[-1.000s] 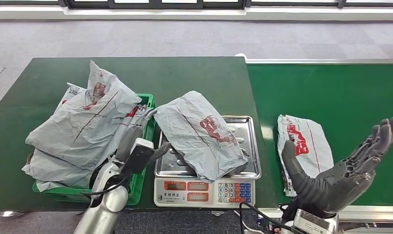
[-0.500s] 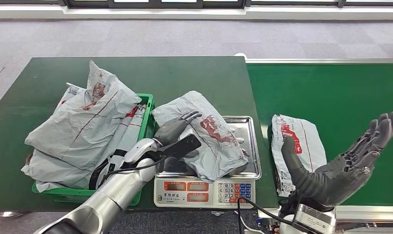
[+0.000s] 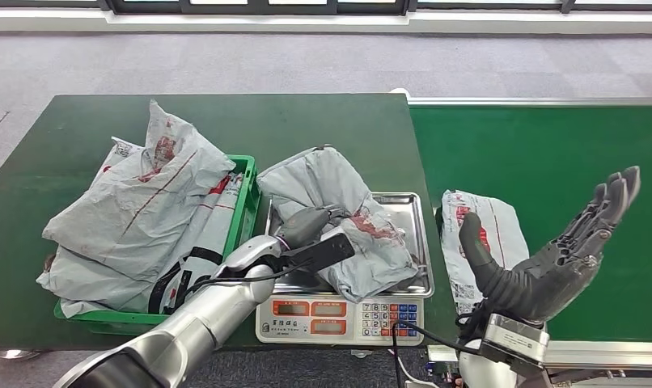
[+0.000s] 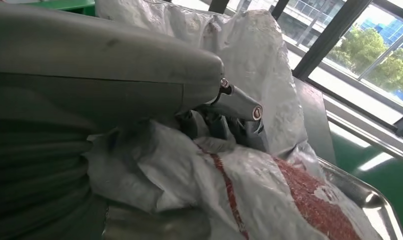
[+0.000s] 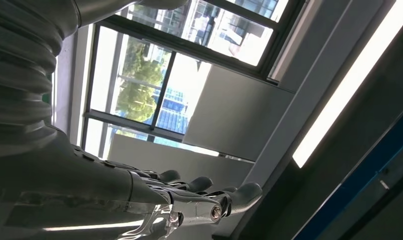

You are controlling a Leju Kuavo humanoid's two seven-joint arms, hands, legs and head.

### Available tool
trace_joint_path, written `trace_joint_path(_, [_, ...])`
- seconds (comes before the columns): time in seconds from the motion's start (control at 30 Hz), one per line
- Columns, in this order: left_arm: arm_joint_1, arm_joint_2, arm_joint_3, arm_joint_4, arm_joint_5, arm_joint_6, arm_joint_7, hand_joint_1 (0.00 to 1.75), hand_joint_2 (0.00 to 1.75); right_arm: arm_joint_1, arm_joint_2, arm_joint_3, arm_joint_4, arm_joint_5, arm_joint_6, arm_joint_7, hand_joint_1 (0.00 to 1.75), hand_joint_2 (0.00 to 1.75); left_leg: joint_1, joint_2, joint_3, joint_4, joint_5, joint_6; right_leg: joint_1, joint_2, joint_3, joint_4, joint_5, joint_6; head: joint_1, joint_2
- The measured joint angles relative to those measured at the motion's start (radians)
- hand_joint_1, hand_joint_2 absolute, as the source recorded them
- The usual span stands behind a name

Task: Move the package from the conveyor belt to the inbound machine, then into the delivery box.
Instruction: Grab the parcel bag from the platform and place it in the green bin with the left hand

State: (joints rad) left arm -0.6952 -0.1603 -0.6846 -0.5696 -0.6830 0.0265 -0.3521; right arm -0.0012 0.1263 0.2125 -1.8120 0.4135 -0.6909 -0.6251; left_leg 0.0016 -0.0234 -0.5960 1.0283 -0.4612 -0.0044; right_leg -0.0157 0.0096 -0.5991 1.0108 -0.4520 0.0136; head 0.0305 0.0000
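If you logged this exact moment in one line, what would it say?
left hand grips package on scale | right hand open, raised | second package on conveyor belt

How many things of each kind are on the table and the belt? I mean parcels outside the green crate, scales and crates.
Grey parcels outside the crate: 2, one on the scale, one on the belt
Scales: 1
Green crates: 1, heaped with more parcels that overlap too much to count
Total: 4
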Motion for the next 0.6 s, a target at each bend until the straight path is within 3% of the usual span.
trace_joint_path(0.4, [-0.03, -0.002, -0.028, 0.029, 0.006, -0.003, -0.006, 1.75, 1.75, -0.001, -0.01, 0.0, 0.011, -0.005, 0.0, 0.003, 0.0, 1.75, 0.0, 0.0, 0.0, 0.0, 0.0, 0.0, 0.0, 0.0, 0.0, 0.0, 0.0, 0.0, 0.0, 0.0])
trace_joint_path(0.6, [-0.041, 0.006, -0.043, 0.006, -0.022, 0.138, -0.006, 1.75, 1.75, 0.003, -0.017, 0.0, 0.013, -0.014, -0.003, -0.001, 0.0, 1.75, 0.0, 0.0, 0.0, 0.0, 0.0, 0.0, 0.0, 0.0, 0.0, 0.0, 0.0, 0.0, 0.0, 0.0])
